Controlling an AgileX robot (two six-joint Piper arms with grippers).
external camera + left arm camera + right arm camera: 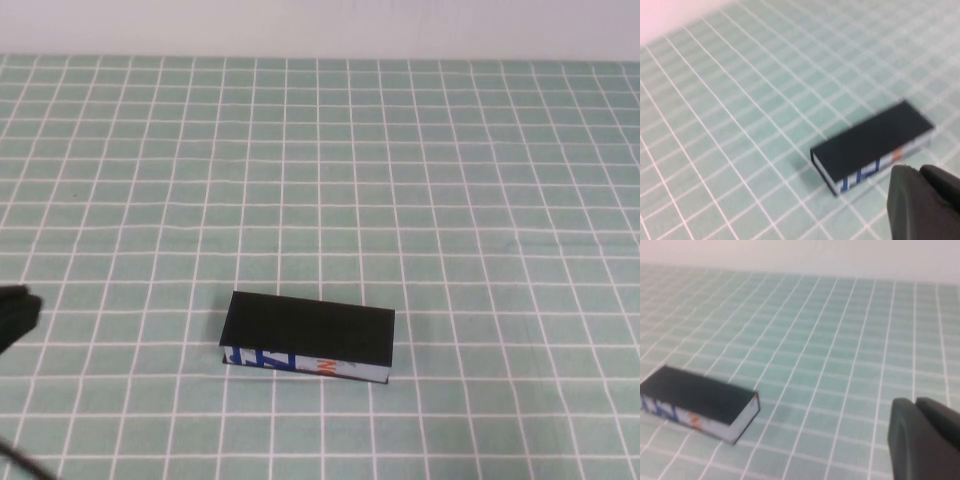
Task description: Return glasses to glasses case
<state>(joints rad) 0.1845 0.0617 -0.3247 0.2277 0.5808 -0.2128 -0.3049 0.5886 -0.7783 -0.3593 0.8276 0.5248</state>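
Note:
The glasses case (307, 338) lies shut on the green checked cloth, front of centre, its black lid on top and its white front edge with blue and orange print toward me. It also shows in the left wrist view (872, 146) and the right wrist view (699, 402). The glasses are out of view. My left gripper (919, 172) is shut and empty, held off the case's near left side; a dark part of it shows at the high view's left edge (14, 315). My right gripper (915, 406) is shut and empty, to the right of the case, outside the high view.
The green cloth with white grid lines (400, 180) covers the whole table. A pale wall (320, 25) runs along the far edge. A thin dark cable (25, 465) crosses the bottom left corner.

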